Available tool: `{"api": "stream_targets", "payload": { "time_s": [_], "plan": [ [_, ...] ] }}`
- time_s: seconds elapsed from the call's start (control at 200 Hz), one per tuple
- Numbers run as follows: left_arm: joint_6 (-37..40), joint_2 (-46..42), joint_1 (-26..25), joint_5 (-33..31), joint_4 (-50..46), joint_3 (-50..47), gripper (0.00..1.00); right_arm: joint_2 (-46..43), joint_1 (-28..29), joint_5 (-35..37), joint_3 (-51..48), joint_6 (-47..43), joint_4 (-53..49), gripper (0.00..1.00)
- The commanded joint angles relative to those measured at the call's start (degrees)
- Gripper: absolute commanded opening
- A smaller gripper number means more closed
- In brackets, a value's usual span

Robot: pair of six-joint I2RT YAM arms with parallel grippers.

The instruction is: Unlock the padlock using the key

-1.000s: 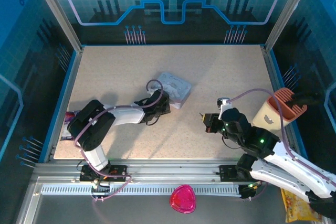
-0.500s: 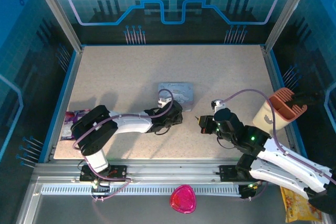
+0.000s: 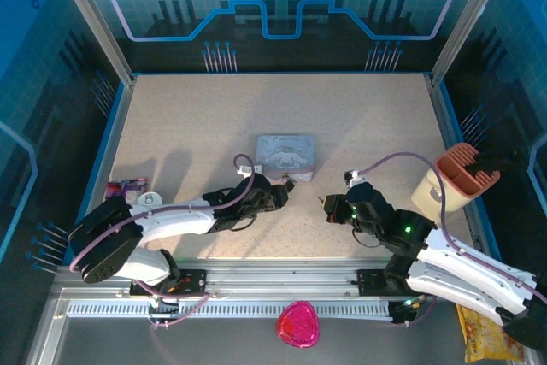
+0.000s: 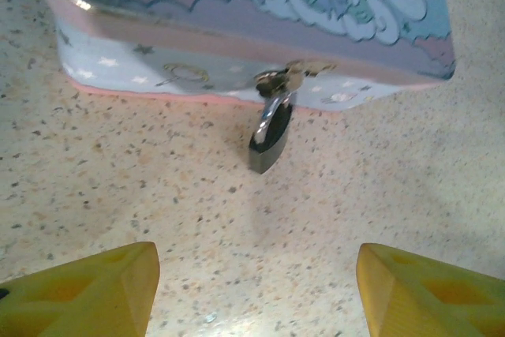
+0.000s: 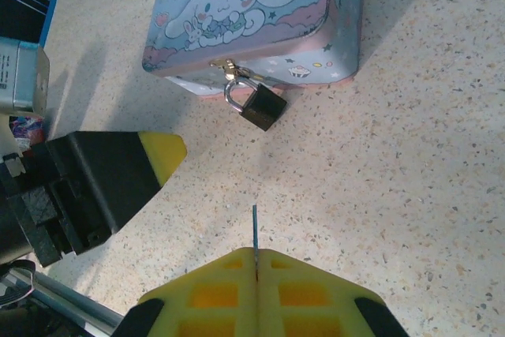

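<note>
The tin sits mid-way across the counter, with the padlock against its near side. My left hand lies just before it, and my right hand, with the key in it, is to the right.

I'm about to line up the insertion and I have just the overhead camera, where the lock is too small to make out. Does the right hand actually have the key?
Observer: Yes. On the right wrist view the key is pinched between the shut fingers of the right hand, its thin shaft sticking out toward the padlock.
Operator: Is the padlock closed?
Observer: Its shackle is looped through the latch of the tin and looks closed. The body lies on the table against the tin's front wall.
Operator: Is the left hand holding the lock?
Observer: No. The left hand is open, short of the padlock, with nothing between its fingers.
</note>
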Motion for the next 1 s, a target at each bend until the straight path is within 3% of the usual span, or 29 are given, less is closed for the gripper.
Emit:
{"api": "stream_targets", "payload": {
  "time_s": [0.0, 0.26, 0.54, 0.855, 0.996],
  "plan": [
    [2.5, 1.3, 0.4, 1.3, 8.0, -2.9, 0.69, 0.1, 1.3, -0.4, -1.4, 1.8, 3.4, 0.0],
    [1.1, 9.6, 1.8, 2.4, 19.7, -2.9, 0.71, -0.4, 3.2, 1.1, -4.3, 3.4, 7.4, 0.0],
    [1.6, 19.2, 4.2, 4.1, 20.4, 3.1, 0.68, -2.5, 4.0, 2.0, -7.1, 5.1, 8.4, 0.0],
    [1.4, 27.0, 5.0, 7.8, 20.2, 9.6, 0.51, -4.6, 4.8, 3.2, -8.6, 6.1, 7.6, 0.0],
    [1.0, 28.2, 5.7, 10.2, 21.1, 10.3, 0.38, -4.4, 5.1, 3.5, -9.3, 6.8, 7.7, 0.0]
  ]
}}
